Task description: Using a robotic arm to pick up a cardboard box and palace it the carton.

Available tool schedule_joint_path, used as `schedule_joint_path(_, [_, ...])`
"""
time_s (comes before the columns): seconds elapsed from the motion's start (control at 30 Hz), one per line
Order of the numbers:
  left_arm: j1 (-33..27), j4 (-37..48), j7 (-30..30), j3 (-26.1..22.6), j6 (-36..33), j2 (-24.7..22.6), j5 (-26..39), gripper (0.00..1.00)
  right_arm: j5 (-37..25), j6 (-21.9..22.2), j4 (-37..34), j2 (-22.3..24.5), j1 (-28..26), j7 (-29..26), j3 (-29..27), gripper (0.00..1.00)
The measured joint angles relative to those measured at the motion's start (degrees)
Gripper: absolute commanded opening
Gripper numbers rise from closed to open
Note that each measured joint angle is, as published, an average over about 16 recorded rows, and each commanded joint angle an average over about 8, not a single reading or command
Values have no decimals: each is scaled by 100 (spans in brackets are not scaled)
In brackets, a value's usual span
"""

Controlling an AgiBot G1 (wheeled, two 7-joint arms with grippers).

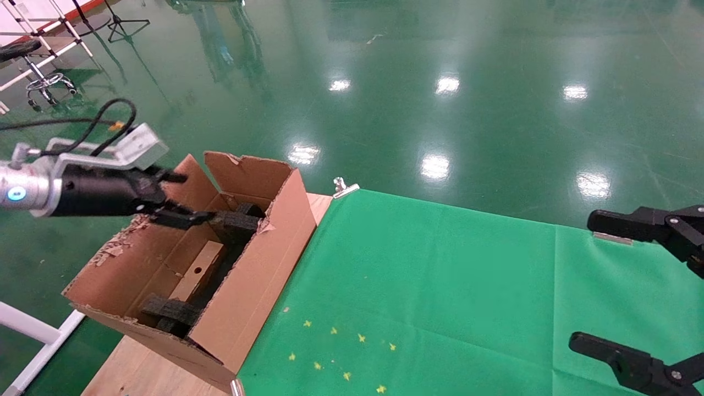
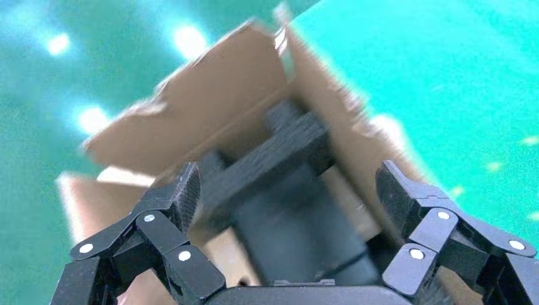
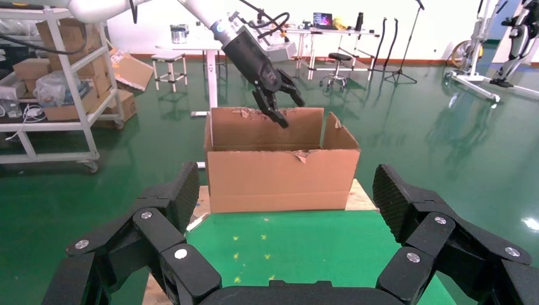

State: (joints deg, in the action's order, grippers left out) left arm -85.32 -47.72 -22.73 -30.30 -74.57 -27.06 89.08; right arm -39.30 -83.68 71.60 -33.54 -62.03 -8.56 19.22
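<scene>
Brown corrugated carton (image 1: 250,286) sat at the table's left edge, partly on bare wood, partly against the green cloth (image 1: 440,275), flaps raised and torn. Inside: dark foam blocks (image 1: 170,313) near both ends, w/ the cardboard box (image 1: 197,270) lying lengthwise on the carton floor btwn them, round hole facing up. Robotic arm's left gripper (image 1: 179,198) hovered over the carton's far end, just above the rear foam block, fingers (image 2: 184,190) spread wide w/ nothing btwn them; not touching the box. From the right wrist cam the same claw (image 3: 279,105) hung above the carton's rim (image 3: 283,152). Right gripper (image 3: 286,210) was parked well apart at the cloth's right side, also wide open, empty.
</scene>
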Motion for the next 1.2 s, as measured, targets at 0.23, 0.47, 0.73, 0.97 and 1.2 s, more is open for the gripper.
schedule_joint_path(0.23, [252, -286, 128, 151, -123, -81, -503, 100, 0, 0, 0, 0, 0, 0, 0, 100])
schedule_joint_path(0.47, [521, -577, 263, 313, -248, -171, -1037, 100, 0, 0, 0, 0, 0, 0, 0, 100])
schedule_joint_path(0.73, [839, -922, 424, 504, -396, -279, -1670, 100, 0, 0, 0, 0, 0, 0, 1, 100])
schedule_joint_path(0.97, [1129, -1236, 570, 678, -531, -376, -2245, 100, 1, 0, 0, 0, 0, 1, 1, 100])
schedule_joint_path(1.2, [1421, -1552, 717, 854, -668, -474, -2826, 100, 1, 0, 0, 0, 0, 1, 1, 100])
